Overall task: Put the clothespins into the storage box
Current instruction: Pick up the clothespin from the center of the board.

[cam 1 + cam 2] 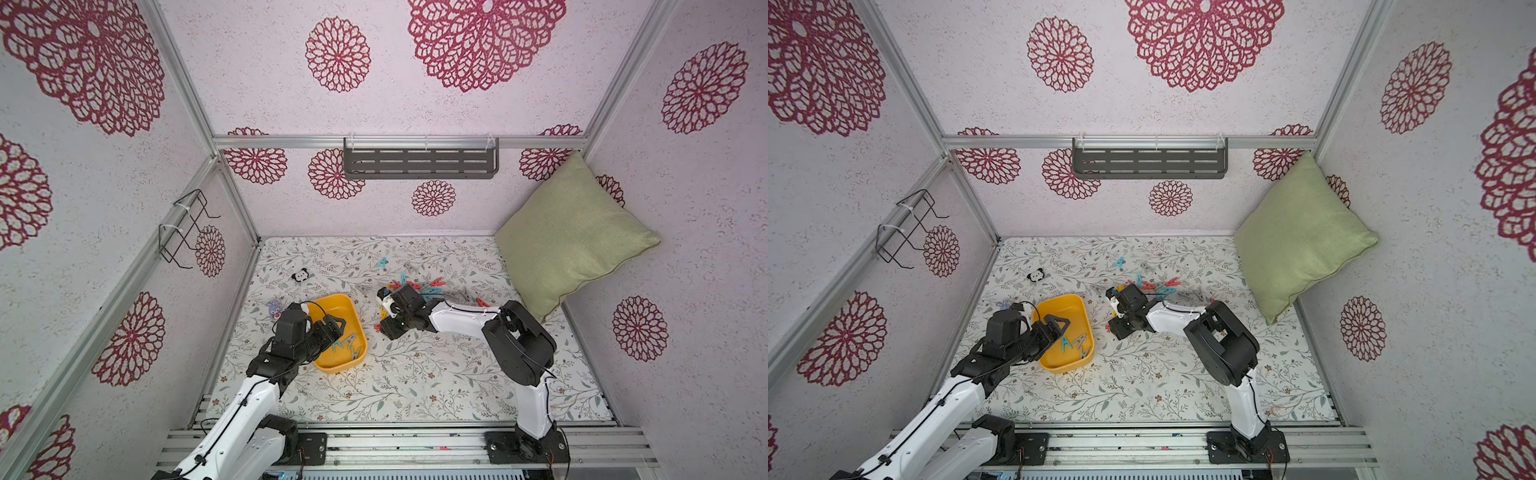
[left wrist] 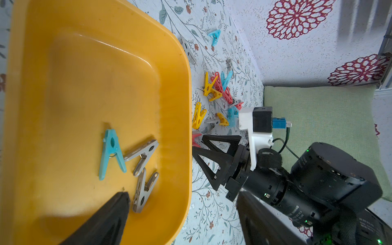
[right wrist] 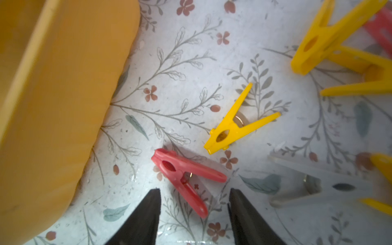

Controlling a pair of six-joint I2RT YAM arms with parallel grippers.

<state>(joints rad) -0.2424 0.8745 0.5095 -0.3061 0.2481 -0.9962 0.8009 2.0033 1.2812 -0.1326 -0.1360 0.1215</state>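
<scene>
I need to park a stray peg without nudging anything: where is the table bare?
Bare: the near strip of table between the storage box and the right arm's base, and the far strip between the panda toy and the back wall. Crowded: from the box to the pillow, where clothespins pile up and the right gripper sits.

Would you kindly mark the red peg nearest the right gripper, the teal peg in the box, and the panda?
red peg (image 3: 177, 172): right wrist view, its hinge.
teal peg (image 2: 110, 151): left wrist view, its middle.
panda (image 1: 300, 275): in a top view, its middle.
</scene>
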